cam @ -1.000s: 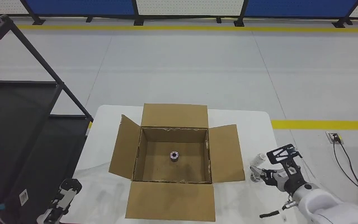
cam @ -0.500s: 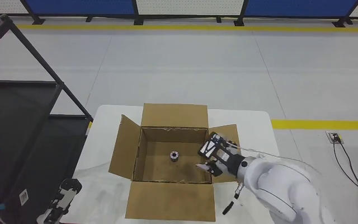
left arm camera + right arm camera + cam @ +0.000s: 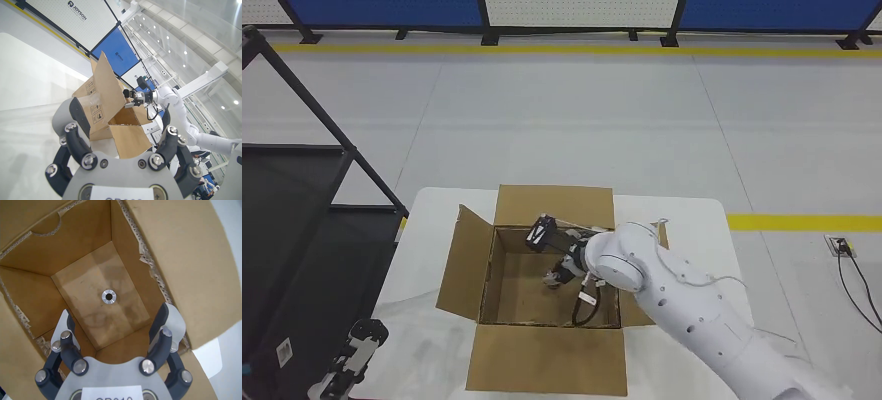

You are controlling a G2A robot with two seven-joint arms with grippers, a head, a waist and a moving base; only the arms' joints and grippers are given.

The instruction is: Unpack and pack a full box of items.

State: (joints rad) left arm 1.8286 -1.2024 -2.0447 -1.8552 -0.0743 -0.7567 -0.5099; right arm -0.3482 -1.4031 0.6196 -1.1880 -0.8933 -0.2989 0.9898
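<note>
Centrally, the surface (image 3: pixel 697 215) is carrying the cardboard box (image 3: pixel 542 360), flaps spread. The right claw (image 3: pixel 115 309) is hanging over its opening, spread wide and empty, and the metal ring (image 3: pixel 109 297) is lying mid-floor, well below the claw's tips. The left claw (image 3: pixel 121 109), also wide and empty, is sitting at the box's 8 o'clock, well apart. Its wrist view is catching the right claw side-on, a flap hiding the floor; the right wrist view is looking straight down on the ring.
</note>
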